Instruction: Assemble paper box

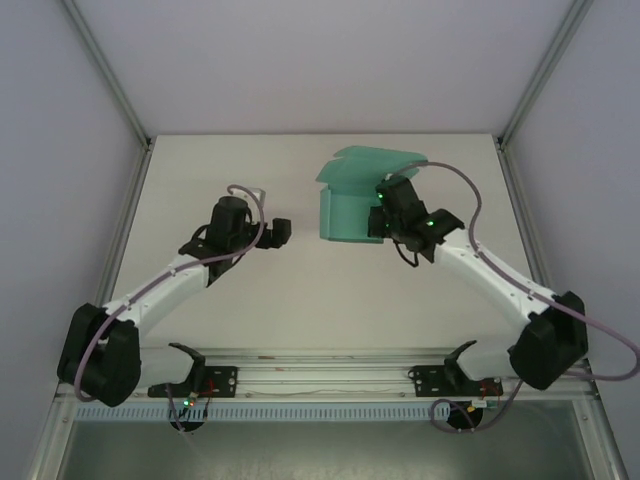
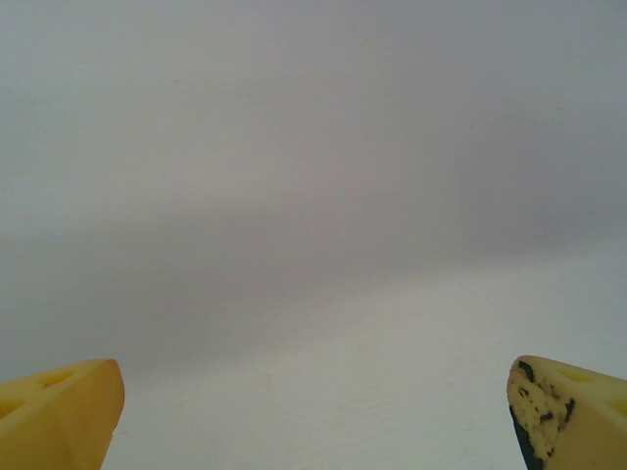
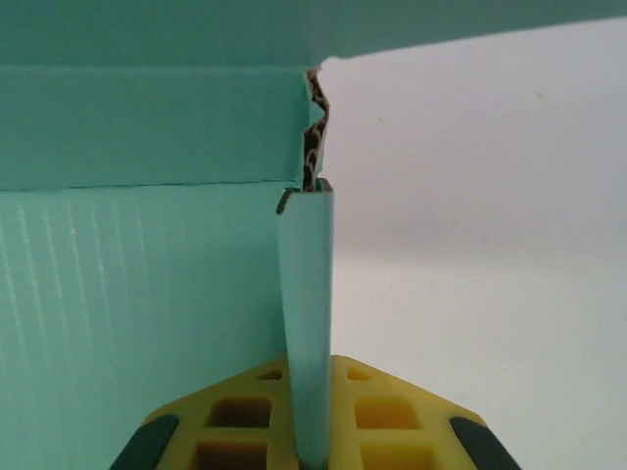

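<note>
Right end effector (image 3: 312, 426) is pinched shut on a side flap (image 3: 308, 294) of the paper box (image 1: 345, 205), held up just right of centre above the table (image 1: 300, 300). Left end effector (image 2: 313, 411) gapes wide, empty. I judge the card light, springy, easily creased; grip flaps near folds.

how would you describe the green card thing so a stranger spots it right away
Above the pale table, look just right of centre, ahead of the right arm. The paper box is held up there, a creased card sheet with raised flaps, one flap pinched in the right gripper. Its teal-green colour matches nothing else here.
</note>
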Robot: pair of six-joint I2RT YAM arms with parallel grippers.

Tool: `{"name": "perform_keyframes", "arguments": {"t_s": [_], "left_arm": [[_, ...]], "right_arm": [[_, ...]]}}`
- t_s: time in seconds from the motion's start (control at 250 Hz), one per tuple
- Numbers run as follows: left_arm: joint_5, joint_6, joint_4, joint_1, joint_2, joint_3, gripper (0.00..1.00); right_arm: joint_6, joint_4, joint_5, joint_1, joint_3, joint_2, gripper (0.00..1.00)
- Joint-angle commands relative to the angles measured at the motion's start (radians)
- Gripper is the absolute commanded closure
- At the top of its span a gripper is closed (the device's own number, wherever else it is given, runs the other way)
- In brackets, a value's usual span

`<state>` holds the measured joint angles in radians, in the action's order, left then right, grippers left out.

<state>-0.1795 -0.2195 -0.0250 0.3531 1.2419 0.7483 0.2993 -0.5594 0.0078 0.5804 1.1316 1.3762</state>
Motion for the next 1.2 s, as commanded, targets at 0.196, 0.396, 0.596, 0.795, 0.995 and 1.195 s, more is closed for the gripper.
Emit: {"name": "perform_keyframes", "arguments": {"t_s": [0.196, 0.396, 0.596, 0.795, 0.995, 1.195], "left_arm": [[0.1, -0.054, -0.078, -0.006, -0.099, -0.06, 0.0], [0.088, -0.053, -0.06, -0.006, -0.127, -0.07, 0.0], [0.075, -0.049, -0.063, -0.006, -0.121, -0.058, 0.0], [0.033, -0.035, -0.058, -0.006, -0.09, -0.016, 0.0], [-0.008, -0.018, -0.047, -0.005, -0.034, 0.039, 0.0], [-0.101, 0.071, -0.055, -0.008, 0.068, 0.153, 0.0]], "right_arm": [[0.018, -0.071, 0.101, -0.002, 0.052, 0.322, 0.93], [-0.055, -0.041, 0.19, 0.019, 0.079, 0.477, 0.92], [-0.058, -0.055, 0.208, 0.038, 0.099, 0.515, 0.76], [-0.057, -0.058, 0.19, 0.038, 0.105, 0.447, 0.58], [-0.048, -0.054, 0.165, 0.038, 0.102, 0.322, 0.38], [-0.205, -0.001, 0.103, -0.012, 0.066, 0.151, 0.11]]}}
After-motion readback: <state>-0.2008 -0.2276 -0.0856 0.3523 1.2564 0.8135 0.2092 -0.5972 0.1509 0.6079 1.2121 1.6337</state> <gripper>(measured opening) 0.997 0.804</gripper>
